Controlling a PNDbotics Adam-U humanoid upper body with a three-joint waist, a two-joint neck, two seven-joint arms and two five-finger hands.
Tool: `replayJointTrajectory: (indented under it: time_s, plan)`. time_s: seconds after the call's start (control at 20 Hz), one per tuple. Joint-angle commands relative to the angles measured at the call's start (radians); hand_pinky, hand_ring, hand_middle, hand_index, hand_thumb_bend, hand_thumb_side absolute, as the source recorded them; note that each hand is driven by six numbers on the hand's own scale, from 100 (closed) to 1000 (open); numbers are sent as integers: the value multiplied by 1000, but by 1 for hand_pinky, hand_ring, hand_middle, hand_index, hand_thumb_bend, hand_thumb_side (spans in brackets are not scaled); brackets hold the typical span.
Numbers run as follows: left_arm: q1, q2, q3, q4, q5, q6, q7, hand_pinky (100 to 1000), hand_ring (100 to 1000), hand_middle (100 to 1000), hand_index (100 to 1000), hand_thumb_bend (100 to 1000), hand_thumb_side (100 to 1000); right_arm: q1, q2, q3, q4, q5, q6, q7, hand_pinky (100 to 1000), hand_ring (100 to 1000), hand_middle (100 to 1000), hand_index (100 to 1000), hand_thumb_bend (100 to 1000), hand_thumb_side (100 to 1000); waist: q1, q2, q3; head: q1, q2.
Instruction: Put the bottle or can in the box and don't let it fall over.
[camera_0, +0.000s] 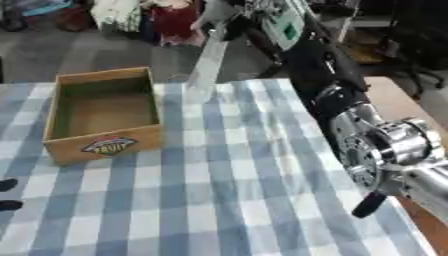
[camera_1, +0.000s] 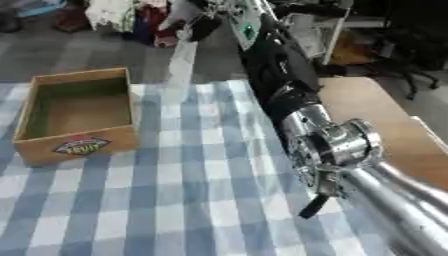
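Right robot hand (camera_0: 229, 20) grips the top of a tall clear plastic bottle (camera_0: 206, 65), lifted over the checked-cloth worktop (camera_0: 227, 175), right of the open wooden box (camera_0: 103, 114) labelled "FRUIT"; left robot hand's (camera_0: 7, 195) dark fingertips peek in, state unclear.

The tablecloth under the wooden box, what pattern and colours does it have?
The tablecloth has a blue and white check pattern, seen best in the left eye view.

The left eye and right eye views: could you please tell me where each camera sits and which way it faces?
Left eye view: in the head, looking down at the checked table; right arm, left hand at the lower left edge.
Right eye view: beside it, same aim; only the right arm shows.
Both share the wooden box, the clear bottle and the right hand on its top.
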Motion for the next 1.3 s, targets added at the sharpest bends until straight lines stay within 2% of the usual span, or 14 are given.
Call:
replayJointTrajectory:
  time_s: [0.05,0.5,0.65,0.7,0.75,0.8,0.85,0.9,1.05,1.3]
  plan:
    - [-12,17,-4,-14,11,2,-4,682,814,645,852,159,974,-47,13,15,-48,-50,-12,12,100,133,100,189,100,110,2,-20,8,-13,-1]
    - [-49,6,-36,-11,31,13,-32,682,814,646,852,163,970,-70,88,34,-77,-128,-22,20,100,155,108,199,100,100,-11,-16,69,-44,-23]
    - [-59,2,-42,-11,33,16,-39,682,814,646,852,161,971,-50,106,39,-64,-103,-20,18,126,232,179,291,100,128,-13,-11,78,-47,-24]
    - [-62,2,-43,-12,33,16,-41,681,814,646,851,161,970,-40,111,47,-53,-90,-20,22,540,567,480,654,100,120,-14,-10,81,-47,-24]
    - [-64,1,-44,-12,34,16,-42,681,814,646,851,161,970,-30,113,63,-40,-75,-27,32,697,729,626,826,100,101,-14,-9,83,-47,-24]
    - [-67,0,-45,-13,34,16,-43,681,814,645,851,161,969,-23,112,75,-38,-61,-37,43,889,901,841,990,100,362,-14,-7,86,-48,-25]
    - [-70,-1,-47,-14,36,16,-45,681,814,645,851,161,968,-15,112,76,-44,-45,-49,42,960,959,897,1000,100,447,-14,-5,88,-48,-27]
    - [-73,-2,-48,-15,37,17,-46,681,814,645,851,161,968,-7,112,69,-56,-29,-59,34,1000,1000,966,1000,100,538,-14,-3,90,-48,-28]
    - [-77,-5,-49,-16,39,18,-48,681,814,645,851,162,969,11,123,28,-88,18,-95,-8,1000,1000,1000,1000,100,645,-15,2,92,-44,-33]
    - [-78,-5,-48,-15,37,20,-48,680,814,645,851,162,971,18,137,-10,-78,-22,-116,-90,1000,1000,1000,1000,100,625,-16,4,90,-45,-31]
